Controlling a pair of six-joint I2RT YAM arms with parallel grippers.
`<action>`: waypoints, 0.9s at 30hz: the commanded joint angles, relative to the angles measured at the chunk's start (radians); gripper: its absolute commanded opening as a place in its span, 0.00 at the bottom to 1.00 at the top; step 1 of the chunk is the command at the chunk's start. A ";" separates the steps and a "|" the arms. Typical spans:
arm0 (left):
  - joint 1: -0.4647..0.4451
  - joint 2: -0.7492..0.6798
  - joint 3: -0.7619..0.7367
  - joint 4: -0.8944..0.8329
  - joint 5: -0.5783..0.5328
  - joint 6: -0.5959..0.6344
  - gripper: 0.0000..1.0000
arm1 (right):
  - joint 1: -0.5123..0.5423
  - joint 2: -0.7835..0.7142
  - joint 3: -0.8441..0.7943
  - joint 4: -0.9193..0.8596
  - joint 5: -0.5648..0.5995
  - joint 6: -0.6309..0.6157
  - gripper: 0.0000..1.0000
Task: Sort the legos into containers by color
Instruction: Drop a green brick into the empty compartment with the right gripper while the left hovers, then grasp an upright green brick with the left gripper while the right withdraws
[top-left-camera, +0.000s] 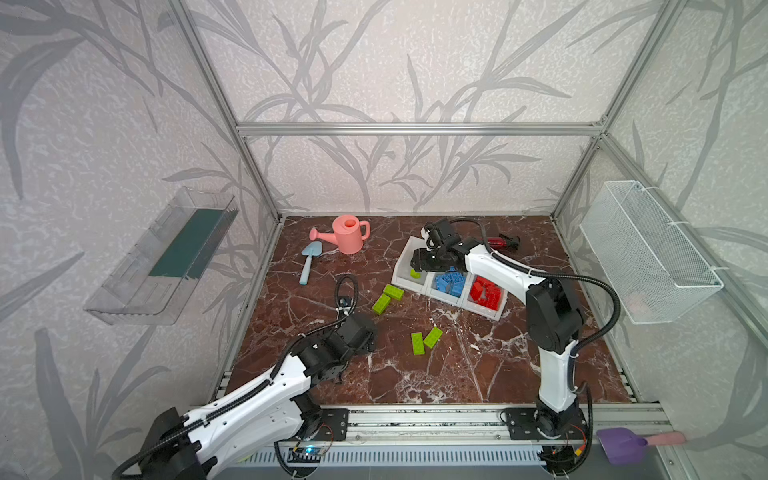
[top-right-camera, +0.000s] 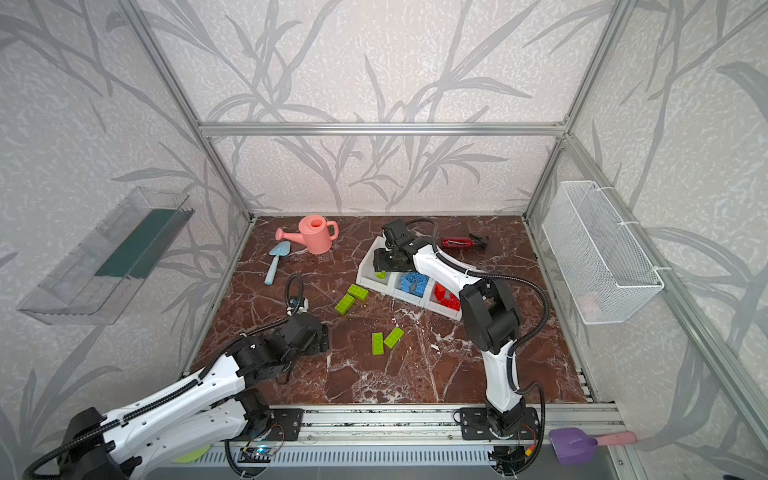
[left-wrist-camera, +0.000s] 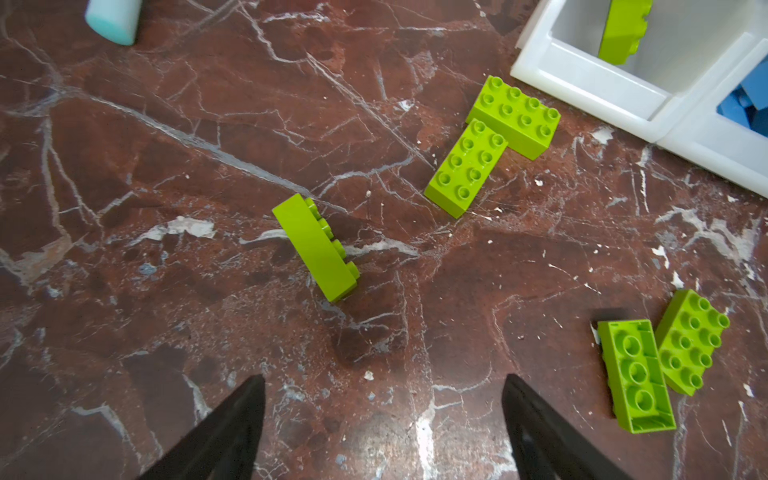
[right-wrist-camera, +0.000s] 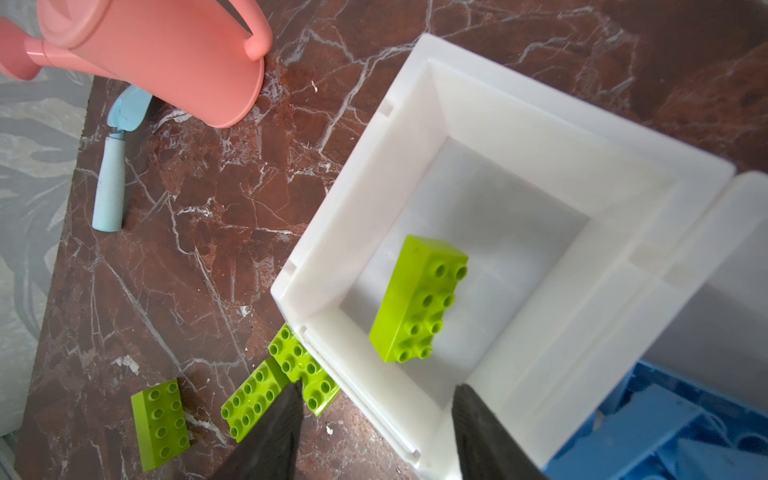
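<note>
Marble table: right gripper agape over seemingly loose green lego in container; left gripper wide, empty.

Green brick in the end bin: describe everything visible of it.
The green brick is glossy lime plastic with two rows of four studs. It is alone in the white end bin, tilted steeply with its studs facing sideways. The right pincer hangs open above, not touching it. Resting or falling: cannot tell.
</note>
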 joint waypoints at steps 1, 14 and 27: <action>0.000 0.006 0.025 -0.067 -0.103 -0.061 0.91 | -0.006 -0.017 0.024 0.007 -0.021 0.001 0.61; 0.242 0.245 0.125 -0.037 -0.018 -0.095 0.90 | 0.002 -0.412 -0.412 0.188 -0.049 0.023 0.62; 0.313 0.533 0.185 0.093 0.005 -0.129 0.81 | 0.017 -0.917 -0.900 0.230 0.047 0.008 0.61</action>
